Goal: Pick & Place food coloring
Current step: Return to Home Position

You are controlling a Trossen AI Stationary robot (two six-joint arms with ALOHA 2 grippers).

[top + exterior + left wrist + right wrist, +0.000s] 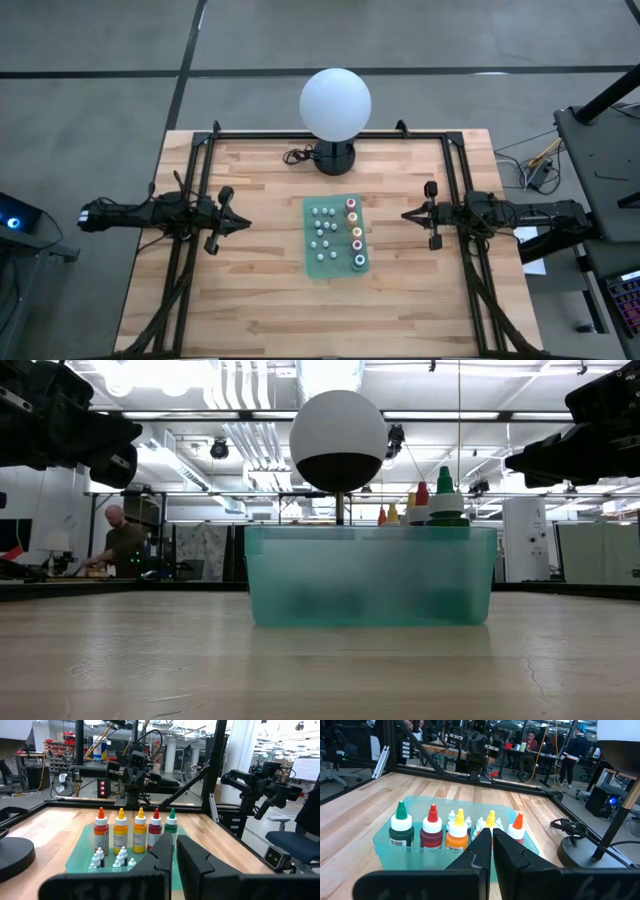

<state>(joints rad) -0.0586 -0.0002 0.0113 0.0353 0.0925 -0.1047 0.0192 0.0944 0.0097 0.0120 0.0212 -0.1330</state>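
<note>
L tool [246, 224] & R tool [405, 213] shut, empty, flanking bin [312, 263] w/ food coloring [355, 233].

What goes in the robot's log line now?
food coloring bottles: upright in green bin | left gripper: empty, away from bin | right gripper: empty, away from bin

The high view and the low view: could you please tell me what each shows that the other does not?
Only the high view shows the small whitish bottles in the green bin, and the lamp's black base with its cord. Only the low view shows a person in the room behind. Both show the globe lamp, the bin, the larger bottles with coloured tops, and the left gripper and right gripper raised on either side.
</note>
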